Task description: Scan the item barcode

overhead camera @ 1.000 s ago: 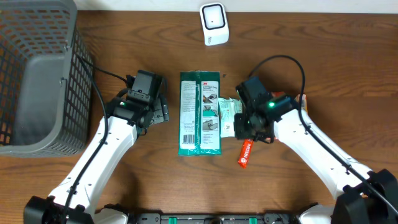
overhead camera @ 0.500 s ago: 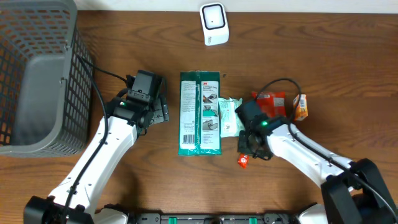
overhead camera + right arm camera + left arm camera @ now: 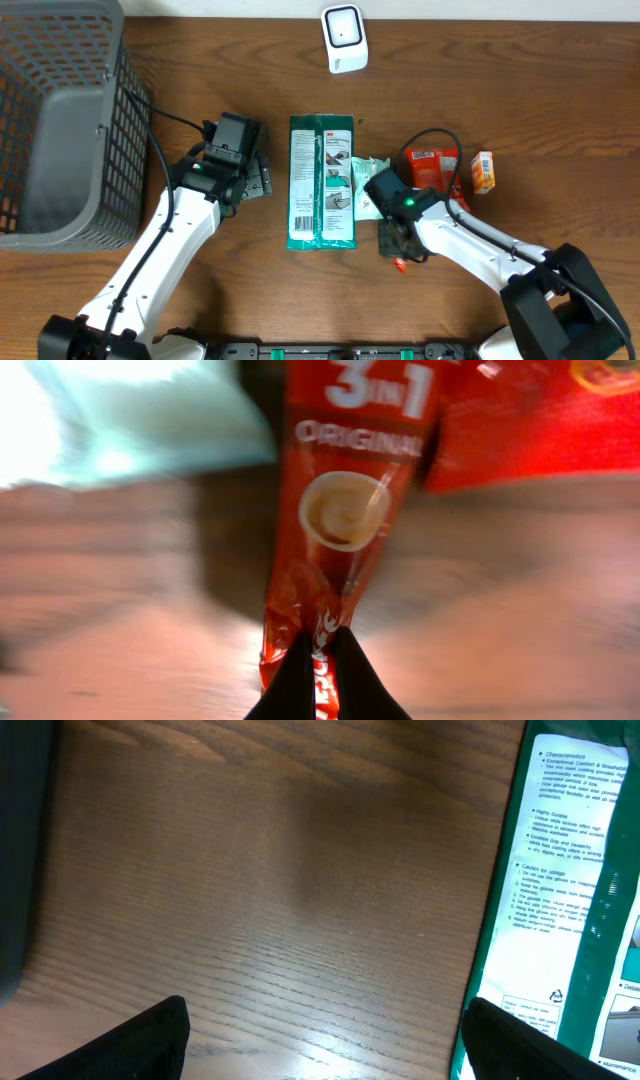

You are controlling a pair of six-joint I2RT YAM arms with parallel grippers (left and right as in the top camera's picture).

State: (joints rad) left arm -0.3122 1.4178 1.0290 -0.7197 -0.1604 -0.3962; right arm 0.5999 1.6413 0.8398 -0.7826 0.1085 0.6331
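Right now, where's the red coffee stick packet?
In the right wrist view, the red 3-in-1 coffee stick packet is pinched by the right gripper, between the pale green packet and the red box, on the robot's right.

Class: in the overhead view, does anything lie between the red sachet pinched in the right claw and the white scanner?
Yes: a pale green packet lies between the sachet and the scanner, just beyond the right claw. Past it nothing else lies on that line; lifted, the sachet would likely clear it.

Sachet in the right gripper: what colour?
The sachet is red with white lettering, clearest in right wrist view.
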